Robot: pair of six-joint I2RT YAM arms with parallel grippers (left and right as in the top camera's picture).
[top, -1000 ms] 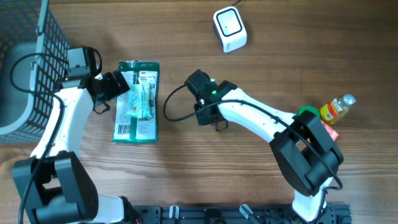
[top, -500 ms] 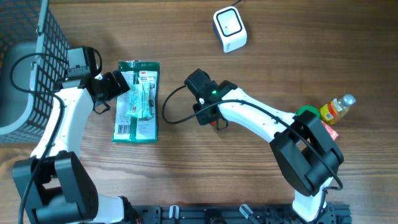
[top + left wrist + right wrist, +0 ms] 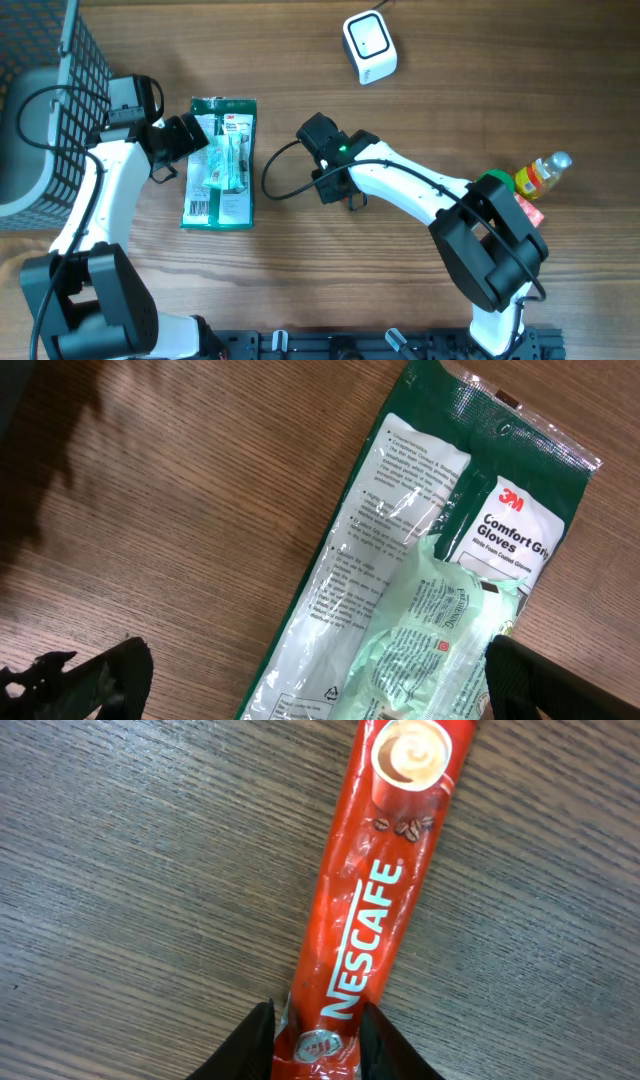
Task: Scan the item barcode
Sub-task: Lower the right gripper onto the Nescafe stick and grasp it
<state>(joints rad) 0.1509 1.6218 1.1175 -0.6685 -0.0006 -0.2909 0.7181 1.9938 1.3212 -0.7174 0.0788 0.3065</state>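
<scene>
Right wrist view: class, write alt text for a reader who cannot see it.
A red Nescafe coffee sachet lies on the wooden table, cup picture at its far end. The right gripper straddles its near end, a dark finger at each edge; whether it grips is unclear.

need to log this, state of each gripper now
Left gripper: open, holding nothing.
Right gripper: jaws flanking the red Nescafe foil sachet's end; grip cannot be told.
</scene>
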